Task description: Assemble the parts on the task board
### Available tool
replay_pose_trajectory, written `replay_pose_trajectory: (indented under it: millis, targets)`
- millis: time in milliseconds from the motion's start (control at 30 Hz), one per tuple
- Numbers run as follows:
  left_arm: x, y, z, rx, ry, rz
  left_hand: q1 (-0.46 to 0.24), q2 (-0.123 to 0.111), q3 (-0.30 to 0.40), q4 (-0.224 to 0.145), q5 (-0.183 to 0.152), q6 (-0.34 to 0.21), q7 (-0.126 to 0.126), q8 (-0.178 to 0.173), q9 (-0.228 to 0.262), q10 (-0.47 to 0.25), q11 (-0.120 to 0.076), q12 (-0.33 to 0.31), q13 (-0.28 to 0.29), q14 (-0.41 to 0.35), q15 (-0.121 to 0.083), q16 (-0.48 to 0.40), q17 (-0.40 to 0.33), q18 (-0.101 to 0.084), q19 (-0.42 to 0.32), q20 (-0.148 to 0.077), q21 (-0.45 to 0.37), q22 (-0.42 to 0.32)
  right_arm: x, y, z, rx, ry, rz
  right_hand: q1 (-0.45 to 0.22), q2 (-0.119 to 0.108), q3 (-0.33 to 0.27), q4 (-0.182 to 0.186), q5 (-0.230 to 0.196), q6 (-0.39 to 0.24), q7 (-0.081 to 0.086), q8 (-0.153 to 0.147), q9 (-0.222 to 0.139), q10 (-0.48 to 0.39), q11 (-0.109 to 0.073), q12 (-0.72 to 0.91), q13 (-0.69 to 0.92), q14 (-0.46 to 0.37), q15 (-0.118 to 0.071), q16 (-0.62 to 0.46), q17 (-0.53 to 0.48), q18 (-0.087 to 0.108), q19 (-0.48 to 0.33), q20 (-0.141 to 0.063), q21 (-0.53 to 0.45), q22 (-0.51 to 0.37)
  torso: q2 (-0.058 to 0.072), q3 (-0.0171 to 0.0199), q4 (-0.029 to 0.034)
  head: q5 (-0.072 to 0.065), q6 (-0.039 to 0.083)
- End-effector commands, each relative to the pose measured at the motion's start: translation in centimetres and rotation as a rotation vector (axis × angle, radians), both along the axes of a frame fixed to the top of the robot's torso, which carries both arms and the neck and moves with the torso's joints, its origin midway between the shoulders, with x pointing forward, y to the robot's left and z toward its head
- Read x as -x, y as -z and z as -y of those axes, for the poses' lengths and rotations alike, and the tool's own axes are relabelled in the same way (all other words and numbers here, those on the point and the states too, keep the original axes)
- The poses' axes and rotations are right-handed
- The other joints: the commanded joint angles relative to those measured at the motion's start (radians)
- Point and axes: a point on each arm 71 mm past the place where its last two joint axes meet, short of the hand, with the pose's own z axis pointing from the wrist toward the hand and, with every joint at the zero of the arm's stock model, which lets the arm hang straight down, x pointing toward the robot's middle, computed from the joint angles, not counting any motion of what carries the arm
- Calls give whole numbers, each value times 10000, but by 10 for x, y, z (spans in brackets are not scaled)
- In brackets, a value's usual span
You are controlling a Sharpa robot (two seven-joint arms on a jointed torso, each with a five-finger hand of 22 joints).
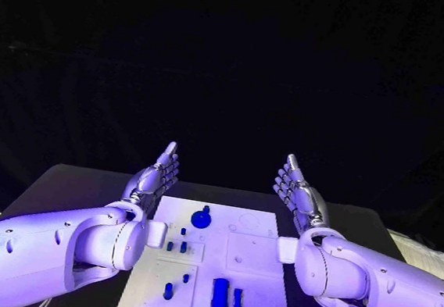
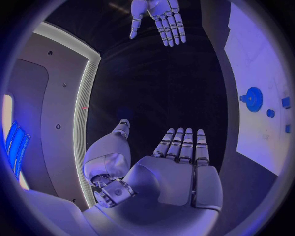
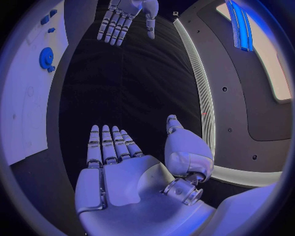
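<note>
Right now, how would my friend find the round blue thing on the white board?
Find the white task board lying on the black table between the two raised robot arms. Near its far end, slightly on the left hand's side, sits the blue gear. It is round, while the other blue parts are small blocks and pegs.

The task board looks like smooth, matt white plastic — the small blue parts on it read as glossy plastic. Both arms wear smooth, slightly shiny white shells; the left hand and right hand show jointed, metallic-looking segments. The table is matt black.
</note>
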Motion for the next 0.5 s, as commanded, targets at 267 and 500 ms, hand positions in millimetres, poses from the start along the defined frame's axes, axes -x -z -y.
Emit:
replay_pose_trajectory:
  millis: [267, 500]
  targets:
    - [1, -6, -3, -586, -655, 755, -1980, 10, -1170, -8, -66, -1422, -138, -67, -15, -1517, -69, -67, -15, -1364, -34, -605, -43, -343, -1174, -406, -74, -1318, 0, -2, 3, -26, 473, 183, -2092, 4, -235, -1, -90, -1340, -138, -71, -188, -1568, -40, -66, -318, -1553, -16, -77, -648, -369, -1446, -219, -270, -106, 0, -1, -2, 1, 1]
    - [1, -6, -3, -586, -655, 755, -2457, 10, -1170, -8, -66, -1770, -138, -67, -15, -1878, -69, -67, -15, -1691, -34, -605, -43, -343, -1444, -406, -74, -1318, 0, -2, 3, -26, 473, 183, -2596, 4, -235, -1, -90, -1671, -138, -71, -188, -1946, -40, -66, -318, -1930, -16, -77, -648, -369, -1816, -219, -270, -106, 0, -1, -2, 1, 1]
